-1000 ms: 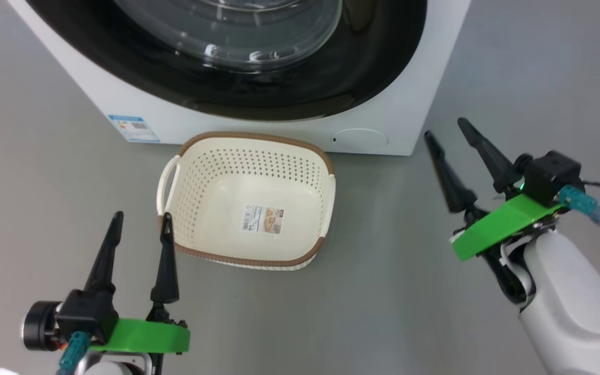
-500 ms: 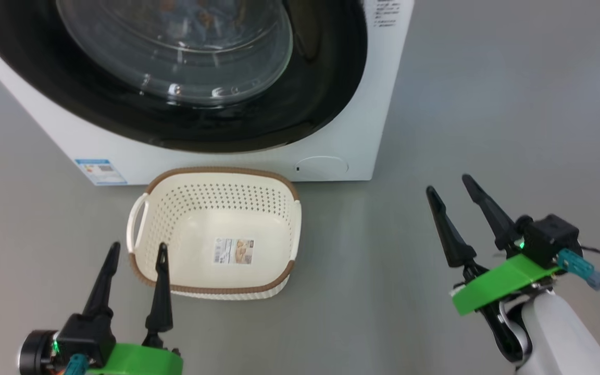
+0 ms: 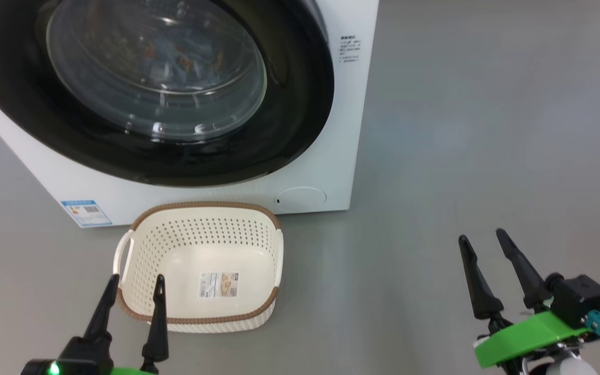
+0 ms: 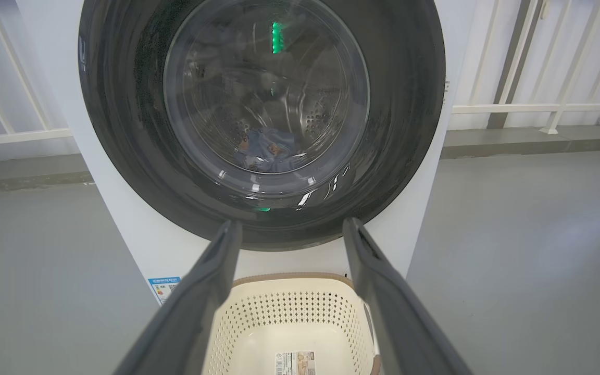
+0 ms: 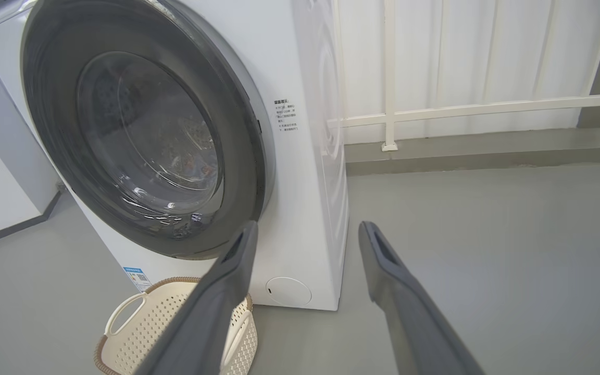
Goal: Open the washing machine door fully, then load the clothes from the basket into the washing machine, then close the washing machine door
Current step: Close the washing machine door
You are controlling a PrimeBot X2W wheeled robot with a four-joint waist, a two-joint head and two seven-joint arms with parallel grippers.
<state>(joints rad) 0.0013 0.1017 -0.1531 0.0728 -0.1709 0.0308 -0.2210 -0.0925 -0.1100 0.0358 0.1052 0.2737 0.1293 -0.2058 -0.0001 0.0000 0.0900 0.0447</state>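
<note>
Cream basket (image 3: 203, 205) on grey floor (image 3: 435, 156) before the closed washing machine door (image 3: 289, 130), clothes (image 4: 269, 151) behind its glass. Left gripper (image 3: 137, 278), fingers parted, at basket's near-left rim; right gripper (image 3: 480, 235) parted, well apart.

Bright, even, diffuse light; faint shadow beside basket (image 3: 201, 206). Small glare spots + green LED reflection on door (image 4: 263, 94) glass. Head view sharp. Wrist views: fingers (image 4: 196, 307) soft-focus near lens; railing (image 4: 539, 108) leans w/ wide-angle distortion.
</note>
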